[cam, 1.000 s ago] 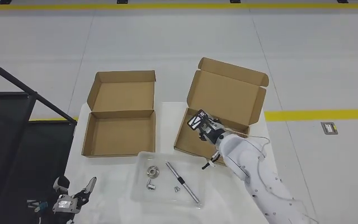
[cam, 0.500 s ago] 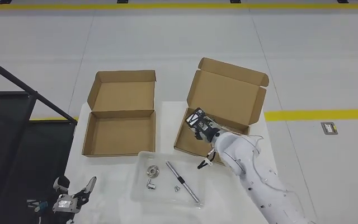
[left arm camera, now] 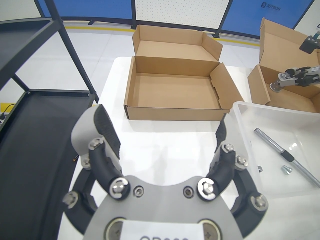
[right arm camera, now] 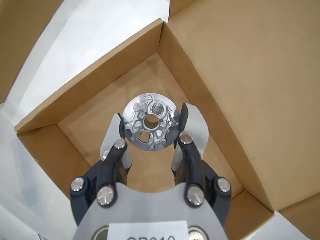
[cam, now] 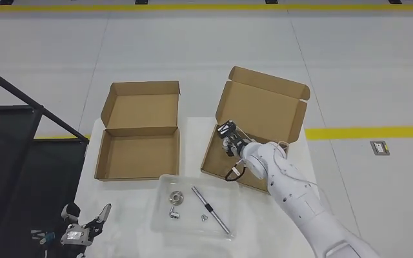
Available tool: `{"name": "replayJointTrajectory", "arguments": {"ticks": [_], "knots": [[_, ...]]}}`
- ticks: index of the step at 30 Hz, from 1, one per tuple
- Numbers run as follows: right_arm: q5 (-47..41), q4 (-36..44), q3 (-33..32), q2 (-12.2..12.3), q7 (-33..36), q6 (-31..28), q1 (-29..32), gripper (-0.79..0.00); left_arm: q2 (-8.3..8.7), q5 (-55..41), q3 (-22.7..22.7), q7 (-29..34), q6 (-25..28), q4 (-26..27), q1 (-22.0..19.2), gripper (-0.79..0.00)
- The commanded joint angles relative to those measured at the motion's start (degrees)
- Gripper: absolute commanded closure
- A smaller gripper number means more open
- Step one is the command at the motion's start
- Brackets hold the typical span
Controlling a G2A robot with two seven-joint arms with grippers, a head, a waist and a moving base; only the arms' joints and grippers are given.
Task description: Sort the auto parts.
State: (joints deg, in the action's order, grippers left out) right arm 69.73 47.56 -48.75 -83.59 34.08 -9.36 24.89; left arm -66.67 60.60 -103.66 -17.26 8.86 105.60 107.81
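Note:
My right gripper [right arm camera: 151,120] is shut on a round grey metal disc [right arm camera: 136,126] with a centre hole. It hangs above the floor of the right cardboard box [right arm camera: 212,131], near the box's far-left inner corner. In the top view the right gripper [cam: 227,148] is over that box [cam: 261,106]; the left wrist view has it [left arm camera: 275,86] farther off above the box. My left gripper [left arm camera: 160,123] stands open and holds nothing, at the table's near-left corner [cam: 87,213]. A clear tray [cam: 193,180] holds a metal shaft [cam: 210,208], a round hub [cam: 175,197] and small fittings [cam: 204,217].
The left cardboard box [cam: 137,156] lies open with nothing inside, behind the tray. A black shelf cart [cam: 26,168] stands against the table's left side. The right box's raised lid [cam: 264,109] stands behind the right gripper.
The right gripper has carried the disc slightly farther back, over the right box's far-left corner. The left arm has stayed still.

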Motion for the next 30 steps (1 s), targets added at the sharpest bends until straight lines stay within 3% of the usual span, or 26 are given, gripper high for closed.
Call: {"name": "replayJointTrajectory", "arguments": {"ticks": [1,2,3,4,10,15,21,25,30], "knots": [[-0.2,-1.3,0.3,-0.4,-0.3,0.3,-0.5,-0.376,0.00,0.0,0.0,0.0,0.0,0.0,0.0,-0.785],[-0.4,-2.3,0.6,-0.6,-0.7,0.1,-0.9,-0.628,0.00,0.0,0.0,0.0,0.0,0.0,0.0,-0.785],[-0.6,-3.0,0.6,-0.8,-1.0,0.0,-1.2,-0.742,0.00,0.0,0.0,0.0,0.0,0.0,0.0,-0.785],[-0.7,-3.5,0.7,-0.9,-1.1,-0.2,-1.4,-0.785,0.00,0.0,0.0,0.0,0.0,0.0,0.0,-0.785],[-0.4,-4.3,0.9,-1.4,-1.7,-1.5,-2.2,-0.785,0.00,0.0,0.0,0.0,0.0,0.0,0.0,-0.785],[3.3,2.0,-0.5,-0.3,-1.9,-0.6,0.2,-0.785,0.00,0.0,0.0,0.0,0.0,0.0,0.0,-0.785],[9.7,23.2,-4.6,2.9,2.3,-2.7,10.2,-0.785,0.00,0.0,0.0,0.0,0.0,0.0,0.0,-0.785],[12.8,38.5,-6.7,4.6,6.9,-7.5,18.2,-0.785,0.00,0.0,0.0,0.0,0.0,0.0,0.0,-0.785],[13.0,46.9,-4.7,5.2,13.3,-15.0,22.6,-0.785,0.00,0.0,0.0,0.0,0.0,0.0,0.0,-0.785]]}}
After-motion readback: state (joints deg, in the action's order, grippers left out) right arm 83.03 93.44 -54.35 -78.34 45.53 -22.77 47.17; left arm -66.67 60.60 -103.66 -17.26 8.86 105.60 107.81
